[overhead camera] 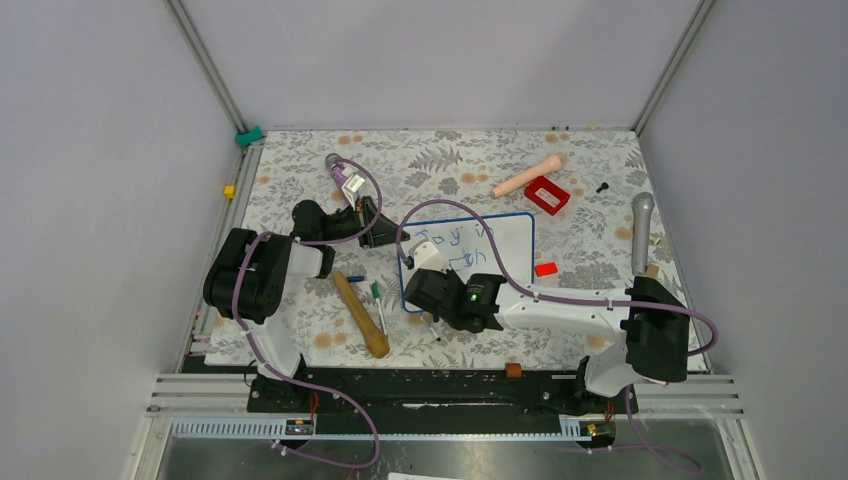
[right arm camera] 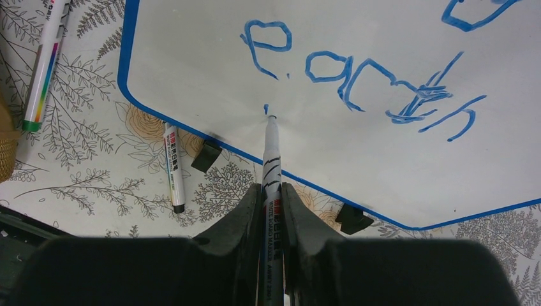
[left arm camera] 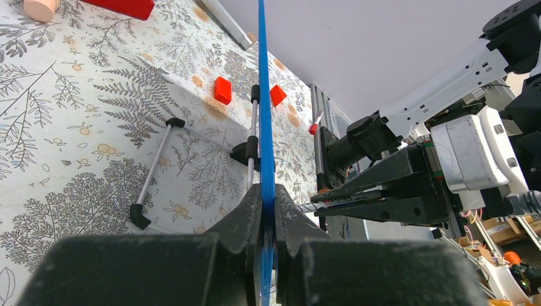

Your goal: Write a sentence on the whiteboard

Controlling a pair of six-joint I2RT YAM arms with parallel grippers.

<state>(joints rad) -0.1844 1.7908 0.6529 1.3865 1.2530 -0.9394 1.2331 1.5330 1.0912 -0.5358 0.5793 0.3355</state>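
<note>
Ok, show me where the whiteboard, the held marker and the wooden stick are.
whiteboard (overhead camera: 514, 258): top view, bare white patch at its right end.
marker (right arm camera: 271, 143): right wrist view, white barrel just behind the tip.
wooden stick (overhead camera: 361, 315): top view, middle of its shaft.

Robotics lab test cell, seen from above.

Plain pale wall panels (overhead camera: 440, 60) set in aluminium frame posts (overhead camera: 205, 65) box in a small table covered with a fern-print cloth (overhead camera: 470, 165). A left robot arm (overhead camera: 255, 280) and a right robot arm (overhead camera: 560, 305) are bolted to a black base rail (overhead camera: 440, 385) at the near edge, and purple cables (overhead camera: 445, 203) loop over them. Loose test props lie about: a red block (overhead camera: 546, 269), a wooden pestle (overhead camera: 360, 315), a silver microphone (overhead camera: 642, 230).
</note>
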